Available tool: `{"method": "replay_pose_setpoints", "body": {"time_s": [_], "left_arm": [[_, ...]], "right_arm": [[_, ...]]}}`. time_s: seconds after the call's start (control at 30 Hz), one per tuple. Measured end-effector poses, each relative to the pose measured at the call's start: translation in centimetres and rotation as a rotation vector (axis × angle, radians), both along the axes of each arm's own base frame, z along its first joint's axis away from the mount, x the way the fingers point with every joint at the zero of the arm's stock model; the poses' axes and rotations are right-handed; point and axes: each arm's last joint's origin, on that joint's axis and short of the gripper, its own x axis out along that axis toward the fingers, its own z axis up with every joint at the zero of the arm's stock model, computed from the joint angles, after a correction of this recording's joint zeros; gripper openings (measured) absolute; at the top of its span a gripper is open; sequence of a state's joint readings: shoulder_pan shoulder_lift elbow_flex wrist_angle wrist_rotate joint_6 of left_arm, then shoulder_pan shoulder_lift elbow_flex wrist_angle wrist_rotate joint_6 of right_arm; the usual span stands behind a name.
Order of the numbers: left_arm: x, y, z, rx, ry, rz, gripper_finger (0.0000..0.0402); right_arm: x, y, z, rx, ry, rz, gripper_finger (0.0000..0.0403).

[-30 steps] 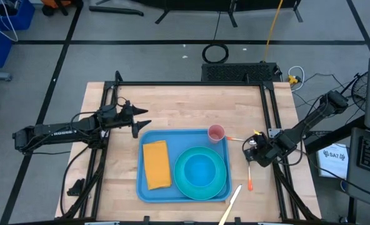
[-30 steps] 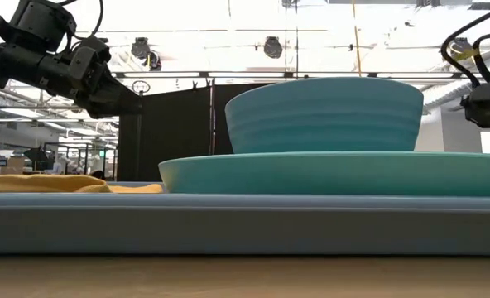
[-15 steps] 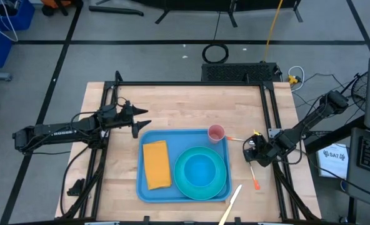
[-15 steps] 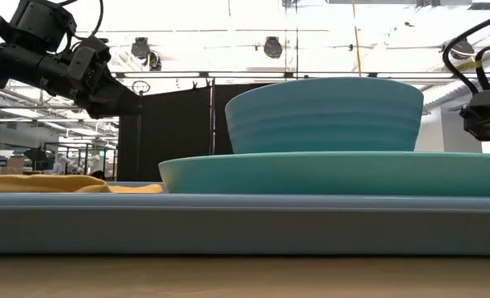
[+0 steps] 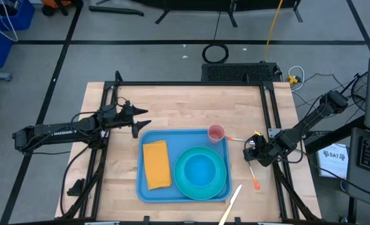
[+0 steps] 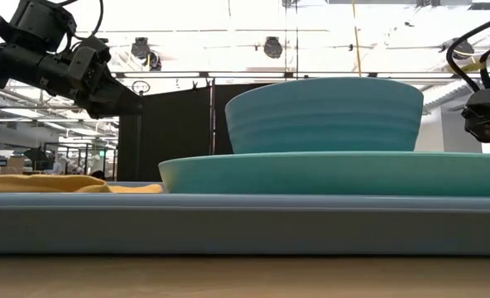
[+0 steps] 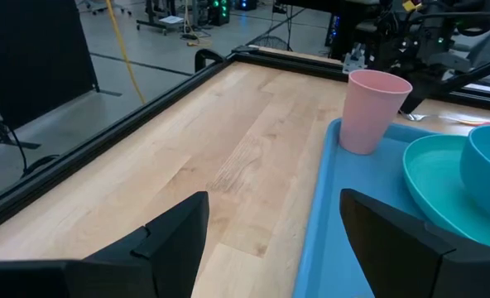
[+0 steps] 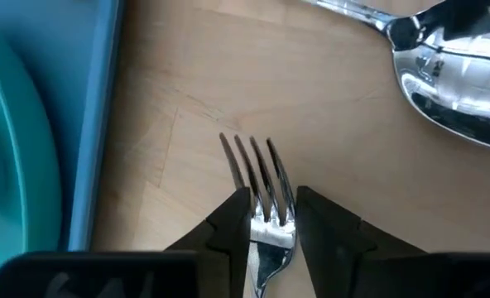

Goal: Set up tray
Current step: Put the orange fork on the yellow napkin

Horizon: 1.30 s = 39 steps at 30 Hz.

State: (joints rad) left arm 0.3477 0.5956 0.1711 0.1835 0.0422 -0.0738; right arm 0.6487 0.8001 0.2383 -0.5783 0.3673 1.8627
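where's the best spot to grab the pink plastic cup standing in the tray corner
Probably its upper wall, just under the rim, coming in level from the side away from the turquoise plate, which crowds it: the pink plastic cup stands upright and flares upward. The right gripper is closing on a metal fork.

Tray seen edge-on from tabletop height

The blue tray point(image 6: 228, 228) spans the whole width on the wooden tabletop point(image 6: 245, 277), carrying a turquoise plate point(image 6: 336, 174) with a turquoise bowl point(image 6: 324, 116) on it, and an orange-yellow napkin point(image 6: 46, 183) lying flat beside the plate. The left claw point(image 6: 121, 103) hangs high at one edge (fingers indistinct), and the right claw point(image 6: 487, 116) hangs at the other, partly cut off.
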Motion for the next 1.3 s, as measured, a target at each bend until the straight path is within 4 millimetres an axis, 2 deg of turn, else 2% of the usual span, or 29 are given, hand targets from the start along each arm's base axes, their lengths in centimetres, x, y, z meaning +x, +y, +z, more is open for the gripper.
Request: {"method": "replay_pose_setpoints", "body": {"time_s": [0.17,0.23,0.4,0.87,1.3], "left_arm": [[0.0,0.0,0.0,0.0,0.0,0.0,0.0278],[0.0,0.0,0.0,0.0,0.0,0.0,0.0275],[0.0,0.0,0.0,-0.003,-0.001,0.001,0.0277],[0.0,0.0,0.0,0.0,-0.004,0.005,0.0279],[0.0,0.0,0.0,0.001,-0.002,0.008,0.0278]], "right_arm": [[-0.5,-0.5,-1.6,-0.039,-0.041,-0.015,0.0024],[-0.2,-0.5,-1.6,-0.085,-0.075,0.01,0.0008],[0.0,-0.8,-1.4,-0.197,-0.144,-0.009,0.0001],[1.3,-0.3,-0.4,-0.325,-0.341,0.032,0.0],[2.7,0.4,1.9,-0.439,-0.573,0.053,0.0]]}}
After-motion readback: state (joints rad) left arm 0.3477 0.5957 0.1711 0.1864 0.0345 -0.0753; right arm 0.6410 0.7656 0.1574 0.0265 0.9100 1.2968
